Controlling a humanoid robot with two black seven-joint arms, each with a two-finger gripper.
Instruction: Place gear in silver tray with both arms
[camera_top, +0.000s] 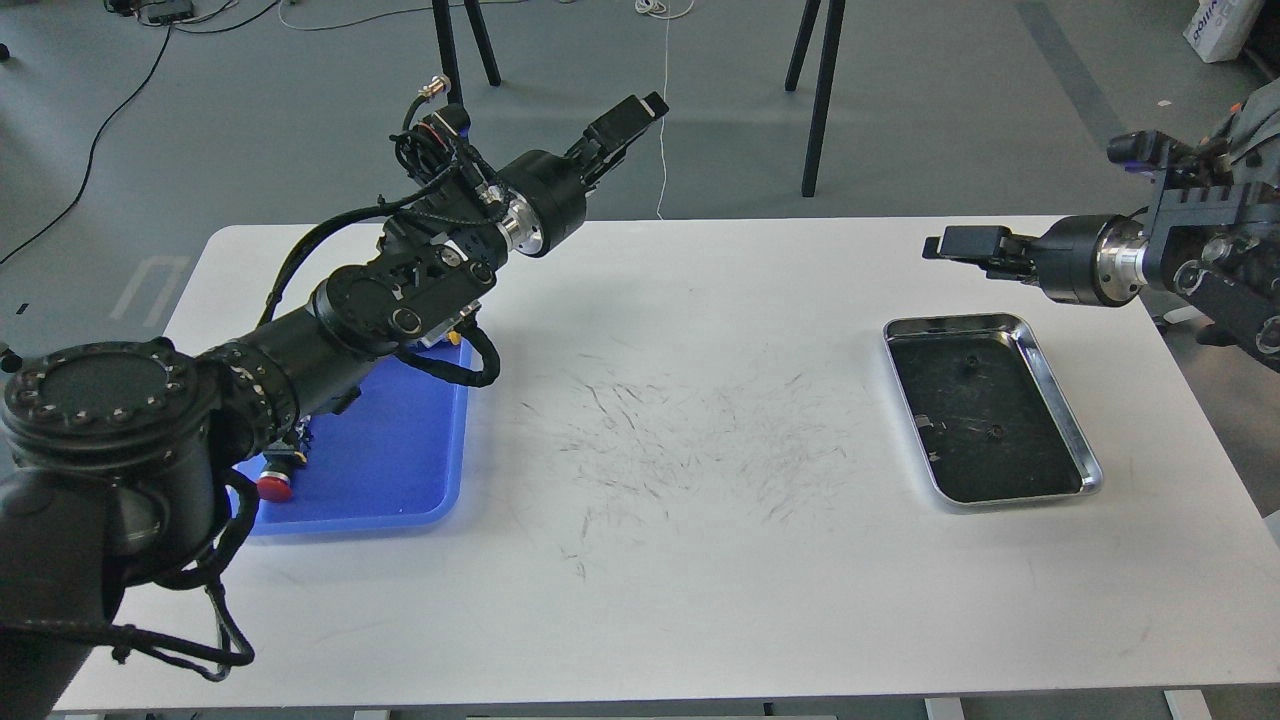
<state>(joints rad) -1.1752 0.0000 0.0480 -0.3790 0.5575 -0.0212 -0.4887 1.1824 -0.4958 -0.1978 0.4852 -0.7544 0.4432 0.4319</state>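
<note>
The silver tray (1078, 432) lies on the right of the white table. Two small dark gears rest on its dark floor, one near the back (968, 362) and one near the middle (993, 432). My right gripper (948, 243) hovers above the table just behind the tray, pointing left. It holds nothing that I can see, and its fingers read as one dark block. My left gripper (632, 112) is raised over the table's far edge, pointing up and right, and its fingers cannot be told apart.
A blue plastic tray (400, 480) lies at the left, partly under my left arm, with a red-capped part (272, 487) at its near left. The table middle (680, 440) bears dark scratch marks. Black stand legs (820, 100) stand behind the table.
</note>
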